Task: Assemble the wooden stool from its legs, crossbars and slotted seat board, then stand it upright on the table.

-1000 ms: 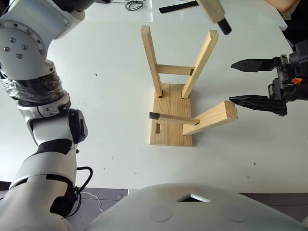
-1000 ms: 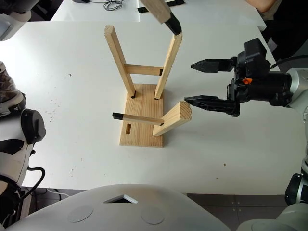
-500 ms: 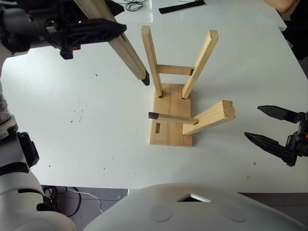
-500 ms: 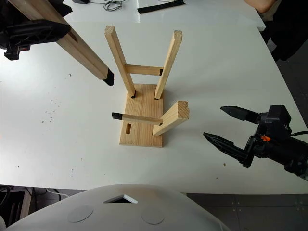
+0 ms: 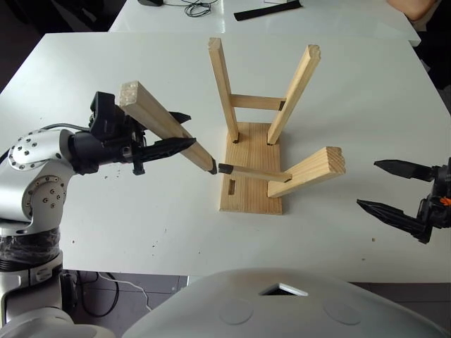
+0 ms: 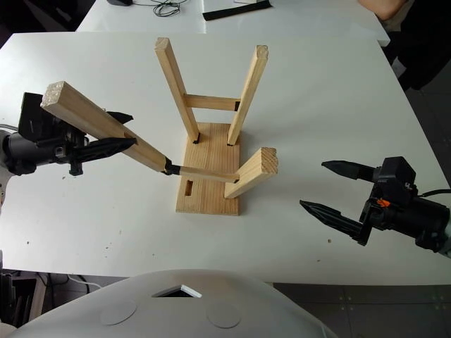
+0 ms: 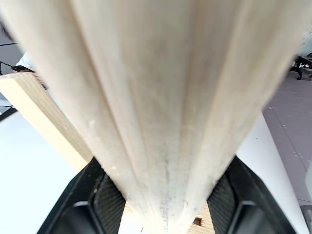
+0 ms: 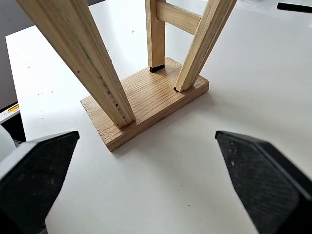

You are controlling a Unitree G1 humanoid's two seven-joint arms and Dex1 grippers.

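Wooden leg (image 5: pixel 158 116) clamped in left gripper (image 5: pixel 183 130), tip near crossbar (image 5: pixel 257 172) mid-frame above seat board (image 5: pixel 250 201); right gripper (image 5: pixel 368 184) wide open, empty, lower right.

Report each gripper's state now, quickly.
Left gripper: closed on the long pale wooden stool leg.
Right gripper: open, holding nothing.
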